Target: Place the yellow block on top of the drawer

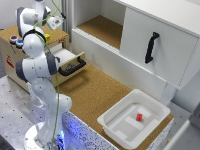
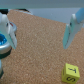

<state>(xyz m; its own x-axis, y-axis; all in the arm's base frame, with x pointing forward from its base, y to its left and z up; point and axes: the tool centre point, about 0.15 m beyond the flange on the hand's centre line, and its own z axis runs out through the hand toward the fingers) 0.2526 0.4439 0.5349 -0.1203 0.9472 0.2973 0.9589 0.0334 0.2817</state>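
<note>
The drawer (image 1: 30, 45) is a light-wood unit at the exterior view's left, with a brown cork top (image 2: 40, 30), coloured buttons (image 1: 15, 40) and a pulled-out drawer with a black bar handle (image 1: 72, 67). The yellow block (image 1: 47, 36) rests on that cork top. In the wrist view the yellow block (image 2: 71, 75) lies flat on the cork, showing a letter T. My gripper (image 1: 55, 21) hovers above the top, open (image 2: 39, 45) with nothing between its fingers (image 2: 71, 30). The block sits apart from both fingers.
A blue button (image 2: 2, 41) lies beside one finger. A white tray (image 1: 112, 125) holding a small red block (image 1: 139, 117) stands at the exterior view's lower right. A big white cabinet with a black handle (image 1: 151, 47) fills the upper right. The arm's body (image 1: 42, 70) stands in front of the drawer unit.
</note>
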